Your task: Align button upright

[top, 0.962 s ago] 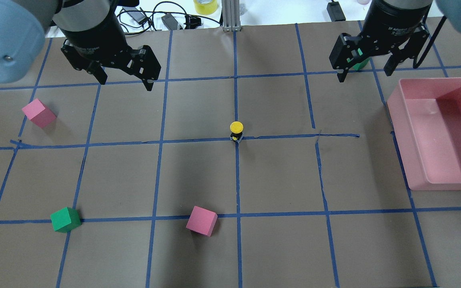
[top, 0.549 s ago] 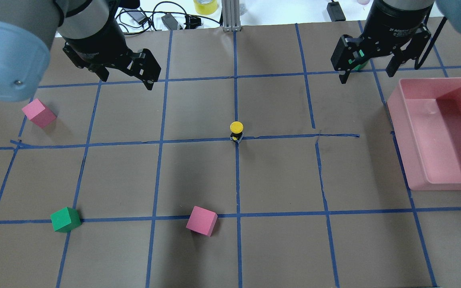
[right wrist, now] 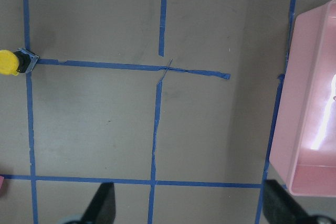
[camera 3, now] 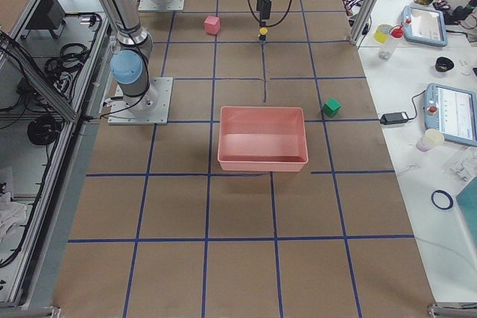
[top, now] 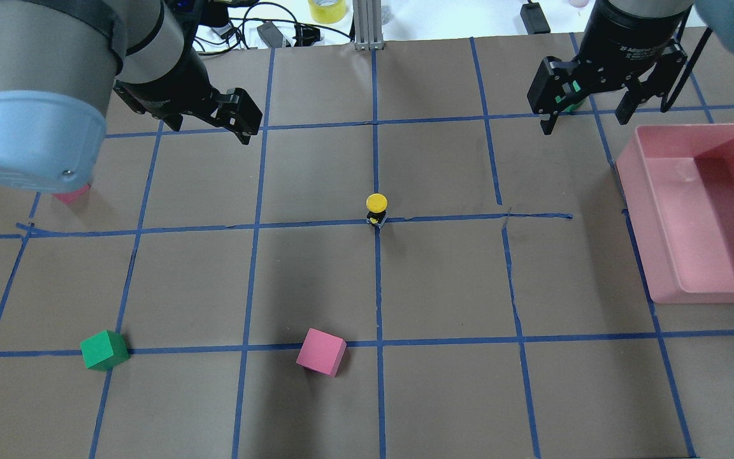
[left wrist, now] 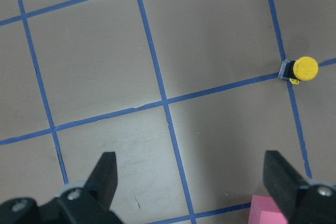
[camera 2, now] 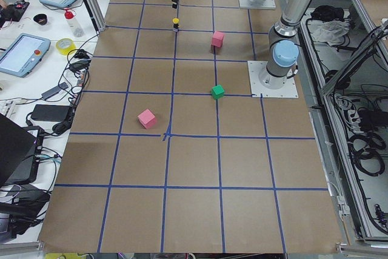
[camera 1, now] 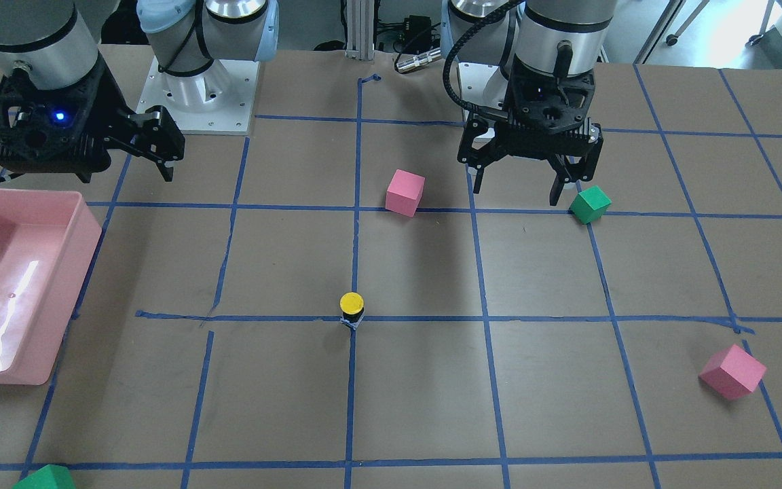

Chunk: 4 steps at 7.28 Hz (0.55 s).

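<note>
Left claw (camera 1: 516,191) and right claw (top: 583,122) both hang spread wide, empty, above the bench (top: 316,280). Well apart from both, the button (top: 376,209) stands upright, yellow cap uppermost.

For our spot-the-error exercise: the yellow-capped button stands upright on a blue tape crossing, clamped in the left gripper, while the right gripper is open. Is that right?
Not quite. The button stands upright on the tape crossing, but nothing clamps it: the left gripper is open and well apart from it, as the exterior front-facing view shows. The right gripper is open.
</note>
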Motion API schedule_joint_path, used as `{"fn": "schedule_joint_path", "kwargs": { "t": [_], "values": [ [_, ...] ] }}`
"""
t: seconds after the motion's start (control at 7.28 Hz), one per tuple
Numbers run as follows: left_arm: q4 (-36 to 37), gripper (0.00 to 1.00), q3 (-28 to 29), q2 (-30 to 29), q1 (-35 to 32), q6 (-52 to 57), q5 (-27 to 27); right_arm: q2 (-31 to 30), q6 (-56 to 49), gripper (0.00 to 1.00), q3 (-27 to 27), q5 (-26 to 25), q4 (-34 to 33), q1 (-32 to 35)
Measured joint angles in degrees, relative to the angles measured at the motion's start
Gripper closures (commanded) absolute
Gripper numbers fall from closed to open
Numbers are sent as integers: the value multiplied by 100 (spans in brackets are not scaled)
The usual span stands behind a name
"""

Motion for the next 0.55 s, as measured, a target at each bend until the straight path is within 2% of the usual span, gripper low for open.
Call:
{"fn": "schedule_joint_path", "kwargs": {
  "t": [0.55],
  "values": [
    [7,0,2,10,55,0,-6,0,-48,0,0,-4,-3,-7]
  ]
}}
